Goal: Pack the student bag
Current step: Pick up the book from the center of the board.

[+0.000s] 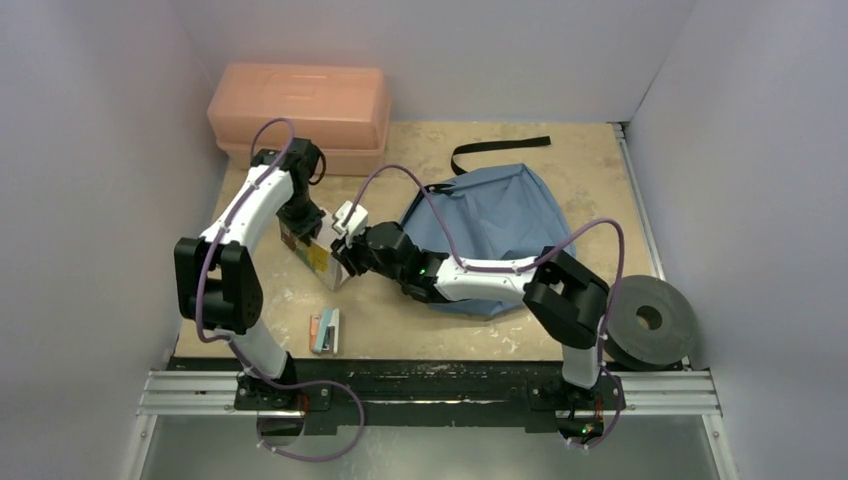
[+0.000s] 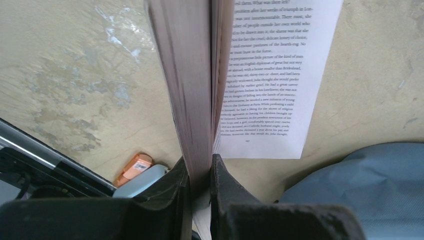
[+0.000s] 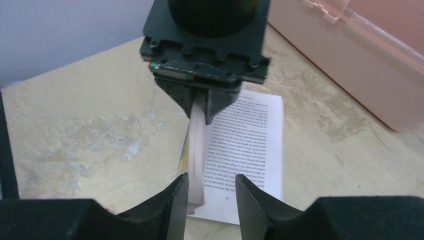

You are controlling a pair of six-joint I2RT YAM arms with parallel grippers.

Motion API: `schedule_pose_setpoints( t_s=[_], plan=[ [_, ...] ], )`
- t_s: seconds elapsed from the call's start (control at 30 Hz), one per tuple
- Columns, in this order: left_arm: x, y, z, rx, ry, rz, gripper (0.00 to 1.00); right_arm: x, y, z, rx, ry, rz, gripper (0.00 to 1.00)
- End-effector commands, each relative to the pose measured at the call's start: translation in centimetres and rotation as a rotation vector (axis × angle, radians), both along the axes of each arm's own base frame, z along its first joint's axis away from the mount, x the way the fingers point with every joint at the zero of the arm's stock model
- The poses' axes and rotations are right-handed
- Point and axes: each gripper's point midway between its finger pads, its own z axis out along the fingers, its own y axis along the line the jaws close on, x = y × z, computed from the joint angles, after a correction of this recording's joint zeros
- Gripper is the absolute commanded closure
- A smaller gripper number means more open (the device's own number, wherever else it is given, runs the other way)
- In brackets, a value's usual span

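- The student bag [image 1: 500,215] – soft dusty-blue fabric – lies slumped on the tan table [image 1: 420,325], under the right arm's forearm and elbow.
- Its black strap [image 1: 500,148] trails on the table just behind the bag, toward the back wall.
- A book [image 1: 318,255], one half held upright, lies open on the table to the left of the bag, near it but apart from it.
- The left gripper [image 2: 200,167] is clamped narrow on the book's block of pages, its 2 fingers pressing the block from either side.
- The book's other half lies flat on the table on the side facing the bag, a printed page up; a corner of blue fabric shows below it in the left wrist view.
- The right gripper [image 3: 210,192] reaches out from over the bag to the book's opposite edge. Its jaws stand partly apart and grip nothing – the page block sits between them, close against 1 finger [image 3: 177,202], with a clear gap to the other.
- A salmon-pink box [image 1: 300,105], lid on, stands against the back wall, behind and left of the bag.
- A small orange and pale-blue item [image 1: 325,331] lies flat on the table, left of the bag and nearer the arm bases.
- A black roll [image 1: 650,318] lies right of the bag, at the table's near right corner.
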Motion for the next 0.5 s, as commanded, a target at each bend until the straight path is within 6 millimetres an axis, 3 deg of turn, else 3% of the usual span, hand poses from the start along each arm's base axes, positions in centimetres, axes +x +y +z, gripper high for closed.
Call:
schedule_pose_setpoints(
  t_s=[0.0, 0.23, 0.47],
  plan=[
    [-0.3, 2.0, 3.2, 0.062, -0.145, -0.082, 1.0, 0.3, -1.3, 7.9, 0.154, 0.071, -0.056, 0.51],
    [-1.0, 2.3, 6.6, -0.085, -0.382, -0.089, 1.0, 0.6, -6.1, 10.0, 0.307, 0.366, -0.085, 0.03],
    [-2.0, 1.3, 11.6, -0.238, -0.633, -0.093, 1.0, -0.5, -6.2, 10.3, 0.459, 0.582, 0.061, 0.01]
  ],
)
